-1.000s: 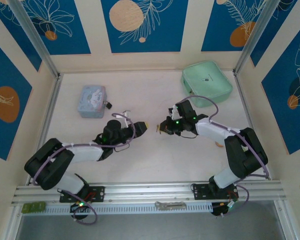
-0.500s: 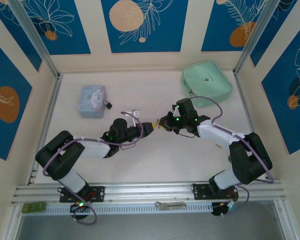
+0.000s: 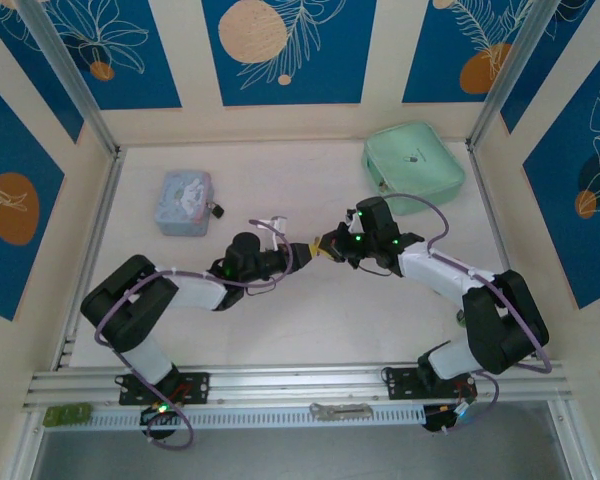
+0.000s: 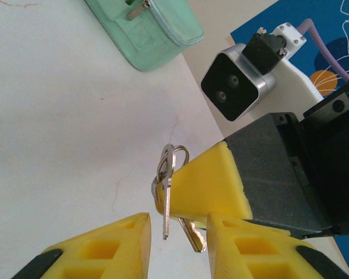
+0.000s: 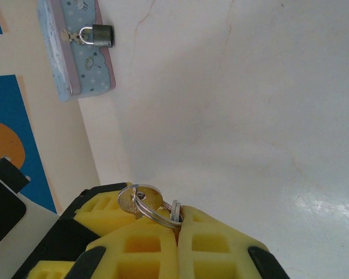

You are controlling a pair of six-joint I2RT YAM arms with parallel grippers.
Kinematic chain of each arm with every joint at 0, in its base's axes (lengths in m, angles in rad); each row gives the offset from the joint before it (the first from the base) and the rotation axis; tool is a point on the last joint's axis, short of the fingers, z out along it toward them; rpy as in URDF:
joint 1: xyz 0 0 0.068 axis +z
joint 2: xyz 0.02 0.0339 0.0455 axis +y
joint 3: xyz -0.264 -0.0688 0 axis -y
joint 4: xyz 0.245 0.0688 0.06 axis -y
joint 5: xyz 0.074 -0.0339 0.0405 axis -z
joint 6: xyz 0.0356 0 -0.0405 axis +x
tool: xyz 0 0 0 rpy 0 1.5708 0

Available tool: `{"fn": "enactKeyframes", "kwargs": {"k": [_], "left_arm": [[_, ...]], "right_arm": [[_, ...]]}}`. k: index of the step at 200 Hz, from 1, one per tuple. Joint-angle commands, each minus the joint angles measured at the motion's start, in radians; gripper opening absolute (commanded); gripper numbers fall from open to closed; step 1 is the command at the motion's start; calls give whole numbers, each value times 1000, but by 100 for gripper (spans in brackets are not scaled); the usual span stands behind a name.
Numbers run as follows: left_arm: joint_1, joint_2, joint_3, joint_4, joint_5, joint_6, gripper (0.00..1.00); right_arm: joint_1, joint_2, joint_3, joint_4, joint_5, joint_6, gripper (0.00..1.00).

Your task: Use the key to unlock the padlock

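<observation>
The small silver key (image 4: 167,209) hangs on a ring (image 5: 144,200) with a second key (image 4: 193,233). My right gripper (image 5: 178,224) is shut on the ring, its yellow fingers (image 4: 209,180) held above the table's middle. My left gripper (image 4: 177,224) is open, with both key blades hanging in the gap between its jaws; neither pad is pinching them. From above, the left gripper (image 3: 302,251) and right gripper (image 3: 327,247) meet tip to tip. The black padlock (image 5: 97,35) hangs on the clasp of the light-blue tin box (image 5: 75,52), and it shows at the box's right side (image 3: 217,210).
The light-blue tin box (image 3: 185,201) sits at the back left. A mint-green zip pouch (image 3: 413,165) lies at the back right, near the right arm's wrist. Aluminium rails (image 3: 95,230) border the white table.
My left arm has reached right until its fingers stand round the hanging keys, and its jaws have narrowed. The right gripper shifted slightly up and left, still holding the ring.
</observation>
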Motion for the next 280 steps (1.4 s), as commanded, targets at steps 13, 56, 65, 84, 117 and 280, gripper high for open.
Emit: {"fn": "enactKeyframes", "kwargs": {"k": [13,56,65,84,117,280], "left_arm": [[-9,32,20,5,-5,35,30],[-8,37,20,1,-25,58,26],[-8,37,23,3,-25,62,26],[-7,38,34,4,-20,68,24],[-8,49,47,15,1,71,20],[17,-195,251,-815,92,629,0]], "right_arm": [[-4,-32,-14,7,-31,14,0],[-4,-36,-14,2,-40,13,0],[-2,-37,-14,2,-41,12,0],[1,-34,-12,-2,-40,9,0],[9,-27,-3,-14,-35,-2,0],[-144,-230,39,-153,-142,-510,59]]}}
